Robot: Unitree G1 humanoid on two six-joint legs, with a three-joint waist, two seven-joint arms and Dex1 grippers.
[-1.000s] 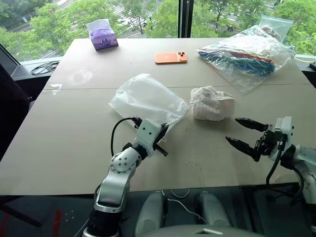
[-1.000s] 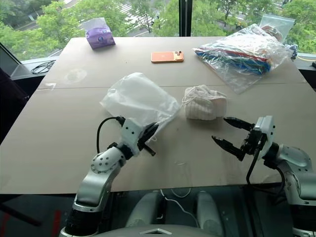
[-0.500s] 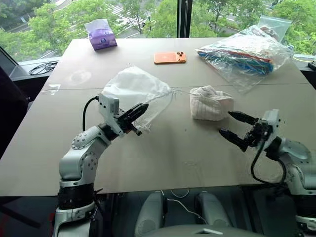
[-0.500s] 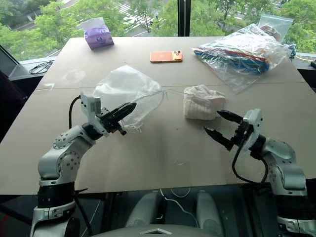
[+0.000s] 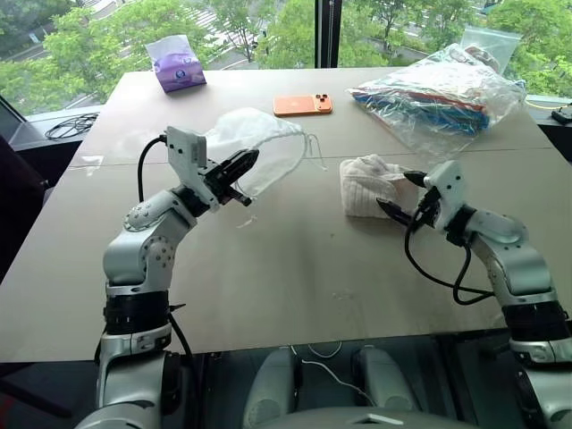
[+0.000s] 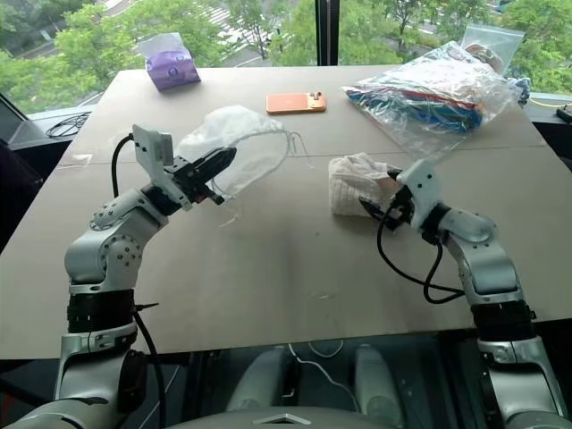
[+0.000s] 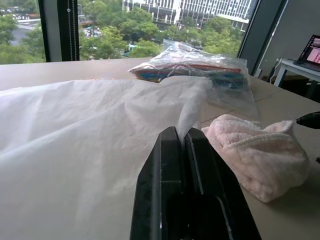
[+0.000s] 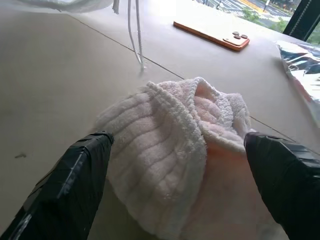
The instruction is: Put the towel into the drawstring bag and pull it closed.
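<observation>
The right hand (image 8: 175,165), fingers spread wide, straddles the towel (image 5: 371,186) lying at its twelve o'clock on the bench (image 5: 295,268); the left hand (image 5: 239,166) pinches the drawstring bag (image 5: 259,147) aloft at nine o'clock.

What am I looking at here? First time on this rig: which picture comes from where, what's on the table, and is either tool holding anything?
It is a two-armed humanoid. The two wide pictures come from its head, looking down over a table. The other two are wrist cameras, each looking along its own tool.

The left tool is shut on the edge of the drawstring bag, holding it up off the table. The right tool is open, with one finger either side of the towel, not yet gripping it.

Farther back lie an orange phone, a purple tissue pack and a clear plastic bag of colourful items.
</observation>
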